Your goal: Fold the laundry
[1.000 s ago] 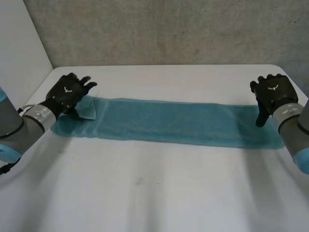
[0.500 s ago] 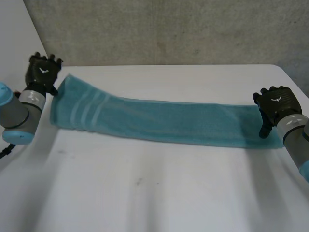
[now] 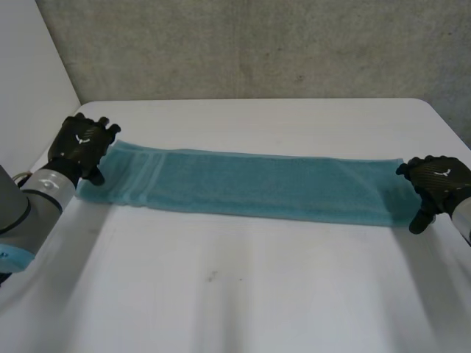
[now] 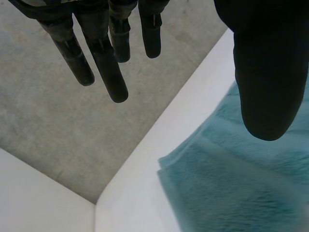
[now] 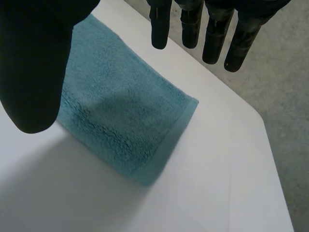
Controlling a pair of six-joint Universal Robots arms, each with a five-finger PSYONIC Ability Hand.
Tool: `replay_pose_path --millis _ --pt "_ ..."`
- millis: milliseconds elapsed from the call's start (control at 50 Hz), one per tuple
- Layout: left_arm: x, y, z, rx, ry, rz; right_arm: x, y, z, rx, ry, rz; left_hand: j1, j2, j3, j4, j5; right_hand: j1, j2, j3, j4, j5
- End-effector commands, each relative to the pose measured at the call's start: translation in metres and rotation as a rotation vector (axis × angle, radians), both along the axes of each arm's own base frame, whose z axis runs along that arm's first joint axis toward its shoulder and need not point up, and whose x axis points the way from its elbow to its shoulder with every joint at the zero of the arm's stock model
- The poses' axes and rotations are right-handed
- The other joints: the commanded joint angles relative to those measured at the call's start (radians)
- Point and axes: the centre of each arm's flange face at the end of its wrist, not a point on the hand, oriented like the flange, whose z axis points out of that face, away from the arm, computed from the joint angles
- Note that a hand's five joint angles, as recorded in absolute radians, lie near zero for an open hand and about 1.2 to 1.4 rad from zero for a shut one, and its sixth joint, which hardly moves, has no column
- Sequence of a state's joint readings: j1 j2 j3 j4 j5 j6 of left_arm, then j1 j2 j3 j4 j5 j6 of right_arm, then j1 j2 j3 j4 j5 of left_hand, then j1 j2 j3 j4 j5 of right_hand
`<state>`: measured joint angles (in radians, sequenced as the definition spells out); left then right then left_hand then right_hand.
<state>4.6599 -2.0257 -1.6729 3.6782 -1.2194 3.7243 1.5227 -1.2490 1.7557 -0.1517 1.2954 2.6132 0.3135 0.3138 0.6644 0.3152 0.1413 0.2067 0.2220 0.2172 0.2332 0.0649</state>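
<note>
Head view: a towel [image 3: 257,185] lies flat across the white table [image 3: 235,294], with the left hand [image 3: 81,143] at its 9 o'clock end and the right hand [image 3: 438,180] at 3. A grey wall [image 3: 257,44] stands at 12. Left wrist view: fingers straight, empty, above the towel's corner. Right wrist view: likewise, over the towel's end.

No text, label or number can be read.

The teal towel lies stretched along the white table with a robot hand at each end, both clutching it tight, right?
Not quite: neither hand clutches it. The wrist views show the left hand and the right hand open, fingers straight, pinching nothing. The rest holds: the teal towel lies stretched along the white table, a hand at each end.
</note>
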Motion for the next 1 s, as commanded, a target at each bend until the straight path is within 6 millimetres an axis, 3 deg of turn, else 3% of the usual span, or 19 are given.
replay_pose_path --millis 20,120,260,420,600,920,960,1000 --pt "-0.016 0.035 0.008 0.062 0.107 -0.039 -0.023 -0.014 -0.003 0.020 -0.079 -0.011 0.023 0.023 -0.328 0.022 0.021 0.143 0.127 0.132 0.116 0.110" --pt "-0.026 0.053 0.013 0.168 0.265 -0.047 -0.026 -0.026 -0.023 0.068 -0.108 -0.016 0.029 0.029 -0.322 0.027 0.027 0.360 0.344 0.349 0.333 0.327" --pt "-0.023 0.058 0.007 0.219 0.267 0.024 -0.026 -0.030 -0.037 0.106 -0.118 -0.008 0.029 0.029 -0.322 0.027 0.027 0.401 0.386 0.390 0.374 0.368" --pt "-0.020 0.056 0.005 0.216 0.269 0.052 -0.026 -0.031 -0.038 0.106 -0.118 -0.007 0.023 0.023 -0.328 0.022 0.021 0.433 0.418 0.423 0.407 0.400" --pt "-0.019 0.055 0.006 0.214 0.271 0.055 -0.027 -0.037 -0.042 0.104 -0.115 -0.007 -0.038 -0.038 -0.389 -0.040 -0.040 0.679 0.664 0.669 0.653 0.646" --pt "-0.019 0.056 0.008 0.219 0.274 0.059 -0.029 -0.042 -0.048 0.108 -0.103 -0.008 -0.135 -0.135 -0.486 -0.137 -0.138 0.694 0.679 0.684 0.668 0.662" --pt "-0.019 0.056 0.008 0.219 0.274 0.059 -0.029 -0.043 -0.047 0.105 -0.103 -0.008 -0.135 -0.135 -0.486 -0.137 -0.138 0.808 0.793 0.798 0.782 0.775" --pt "-0.018 0.056 0.007 0.220 0.274 0.062 -0.030 -0.044 -0.047 0.101 -0.101 -0.012 -0.135 -0.135 -0.486 -0.137 -0.138 1.188 1.173 1.178 1.162 1.155"
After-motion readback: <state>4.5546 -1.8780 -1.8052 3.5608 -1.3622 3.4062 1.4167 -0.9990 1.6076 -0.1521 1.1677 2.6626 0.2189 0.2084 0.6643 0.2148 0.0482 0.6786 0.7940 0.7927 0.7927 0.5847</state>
